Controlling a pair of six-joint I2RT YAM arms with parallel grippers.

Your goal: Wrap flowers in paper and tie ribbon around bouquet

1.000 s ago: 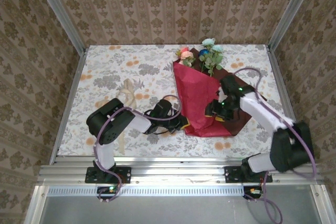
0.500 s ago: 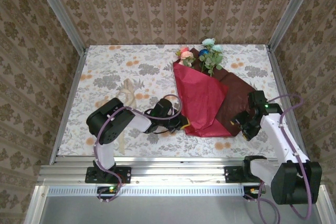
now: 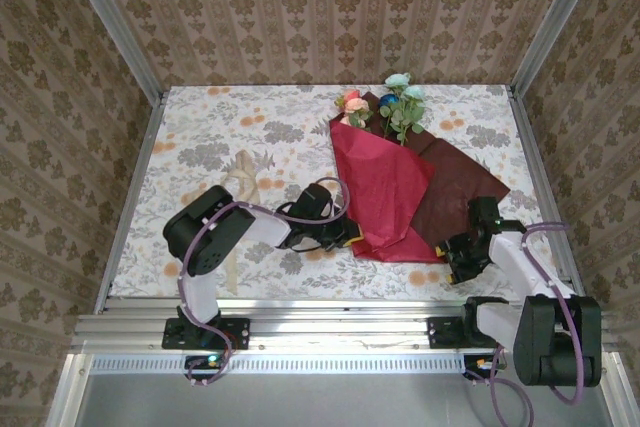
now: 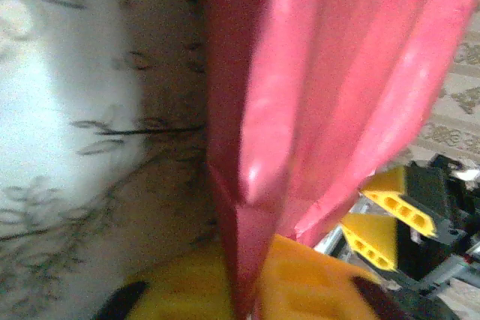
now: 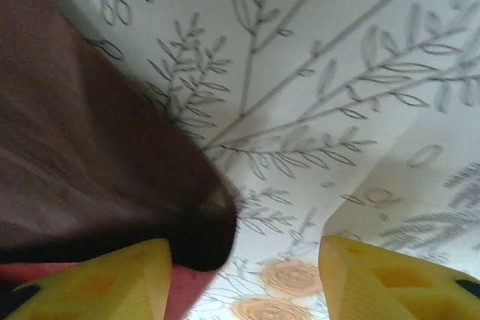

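Three walls [image 3: 330, 7] papered in beige and brown damask stripes close in the upper, left and right parts of the top view. Slanted metal posts [image 3: 112, 22] stand in the two far corners. The table [image 3: 220, 137] in the middle wears a white cloth printed with grey blooms and small orange ones; close up, it shows grey leaf sprigs and orange roses. A ribbed aluminium rail [image 3: 340, 332] runs along its near edge, with a plain grey panel [image 3: 340, 397] below it. The light is soft and even.
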